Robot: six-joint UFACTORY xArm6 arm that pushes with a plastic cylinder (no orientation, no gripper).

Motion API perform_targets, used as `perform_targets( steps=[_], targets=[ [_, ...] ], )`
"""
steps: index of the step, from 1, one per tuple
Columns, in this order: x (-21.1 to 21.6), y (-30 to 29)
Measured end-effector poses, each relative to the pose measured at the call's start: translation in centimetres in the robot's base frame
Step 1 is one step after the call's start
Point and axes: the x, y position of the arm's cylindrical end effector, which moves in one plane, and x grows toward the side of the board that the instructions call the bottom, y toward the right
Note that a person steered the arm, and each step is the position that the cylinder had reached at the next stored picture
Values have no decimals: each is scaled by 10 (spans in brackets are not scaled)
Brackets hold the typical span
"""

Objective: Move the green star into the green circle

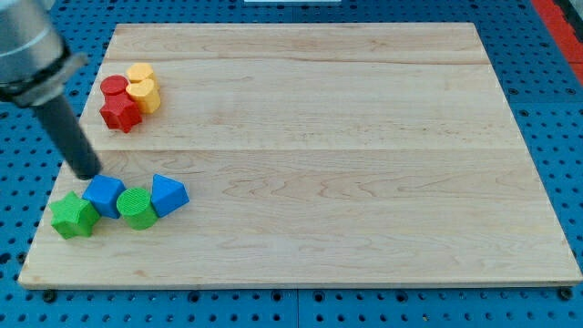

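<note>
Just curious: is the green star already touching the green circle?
No. The green star sits apart from the green circle; a blue block lies between them.

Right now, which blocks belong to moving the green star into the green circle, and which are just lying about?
In the job:
green star
green circle
my tip, just above the blue cube

Lying about:
blue cube, between the two green blocks
blue triangle
red circle
red star
two yellow blocks
</note>
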Motion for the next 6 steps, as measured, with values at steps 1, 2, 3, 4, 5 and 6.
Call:
perform_targets(
  steps=[1,2,3,4,5,6],
  targets=[
    [11,24],
    [-14,28],
    [8,-19],
    [84,-36],
    [112,-31],
    [69,-20]
  ],
)
